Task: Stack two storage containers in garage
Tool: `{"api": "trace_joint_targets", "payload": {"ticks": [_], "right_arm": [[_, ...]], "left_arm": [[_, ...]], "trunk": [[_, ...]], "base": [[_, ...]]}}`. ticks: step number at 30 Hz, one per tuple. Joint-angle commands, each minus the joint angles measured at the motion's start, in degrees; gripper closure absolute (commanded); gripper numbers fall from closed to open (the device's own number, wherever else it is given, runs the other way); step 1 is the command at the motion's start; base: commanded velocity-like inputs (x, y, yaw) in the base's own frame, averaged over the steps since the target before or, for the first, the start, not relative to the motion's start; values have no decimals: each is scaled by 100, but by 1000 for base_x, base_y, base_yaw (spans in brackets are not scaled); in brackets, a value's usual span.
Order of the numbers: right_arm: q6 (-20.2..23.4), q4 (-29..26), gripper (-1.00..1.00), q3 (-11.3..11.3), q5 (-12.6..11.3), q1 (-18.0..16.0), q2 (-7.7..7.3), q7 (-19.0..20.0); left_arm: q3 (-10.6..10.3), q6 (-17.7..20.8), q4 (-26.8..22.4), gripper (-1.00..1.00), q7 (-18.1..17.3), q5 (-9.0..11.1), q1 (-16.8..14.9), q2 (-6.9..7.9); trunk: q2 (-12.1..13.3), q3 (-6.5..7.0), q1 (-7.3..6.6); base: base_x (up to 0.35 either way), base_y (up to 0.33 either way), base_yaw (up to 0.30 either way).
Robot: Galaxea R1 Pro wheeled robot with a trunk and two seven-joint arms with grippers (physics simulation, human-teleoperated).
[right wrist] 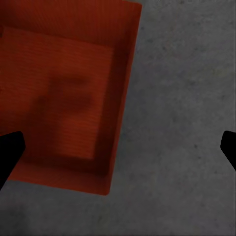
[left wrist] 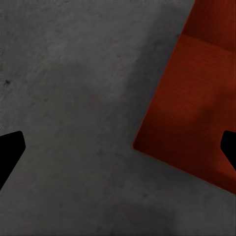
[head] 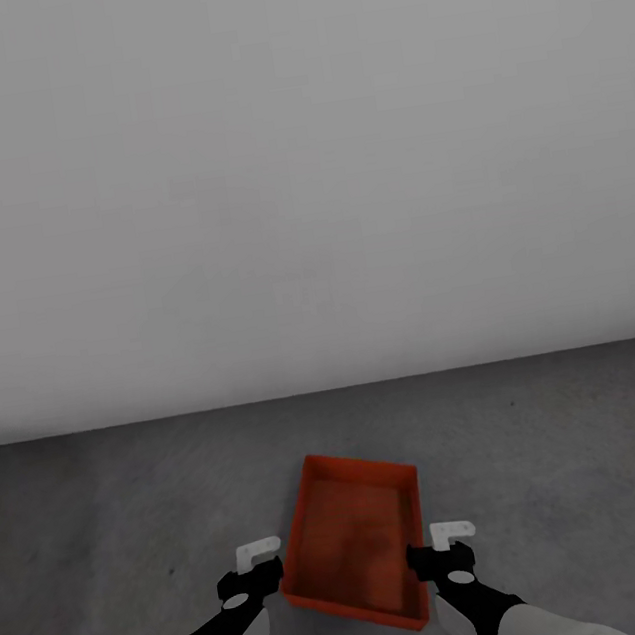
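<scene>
1. Grey concrete floor (head: 577, 442) runs up to a plain pale grey wall (head: 295, 159); the line where they meet crosses the head view a little below the middle.
2. One orange-red storage container (head: 355, 544) sits on that floor, open side up, turned slightly askew to the wall, between the two arms.
3. From the head camera, the left gripper (head: 260, 566) hangs just beside the container's left long wall, and the right gripper (head: 446, 547) just beside its right long wall.
4. Through the left wrist camera, the dark fingertips (left wrist: 10, 150) sit at opposite edges of the picture, spread wide, with bare floor and a corner of the container (left wrist: 196, 113) between them; nothing is gripped.
5. Through the right wrist camera, the fingertips (right wrist: 10, 150) are likewise far apart. One tip lies over the container's inside (right wrist: 64, 98), the other over the floor (right wrist: 187, 123), so they straddle the right wall without closing on it.
</scene>
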Motion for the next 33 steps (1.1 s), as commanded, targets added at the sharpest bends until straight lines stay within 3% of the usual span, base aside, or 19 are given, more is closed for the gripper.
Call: {"api": "trace_joint_targets", "payload": {"ticks": [1,33], "right_arm": [[-22,6,-100,48,-57,-3,1,-19],[-22,6,-100,48,-64,-3,1,-19]], "left_arm": [[-49,-19,5,-100,20,50,-3,-1],[-50,-19,5,-100,20,50,-3,-1]], "trunk": [[39,14,-23],[1323,589,-726]], "base": [[0,0,0],[0,0,0]]}}
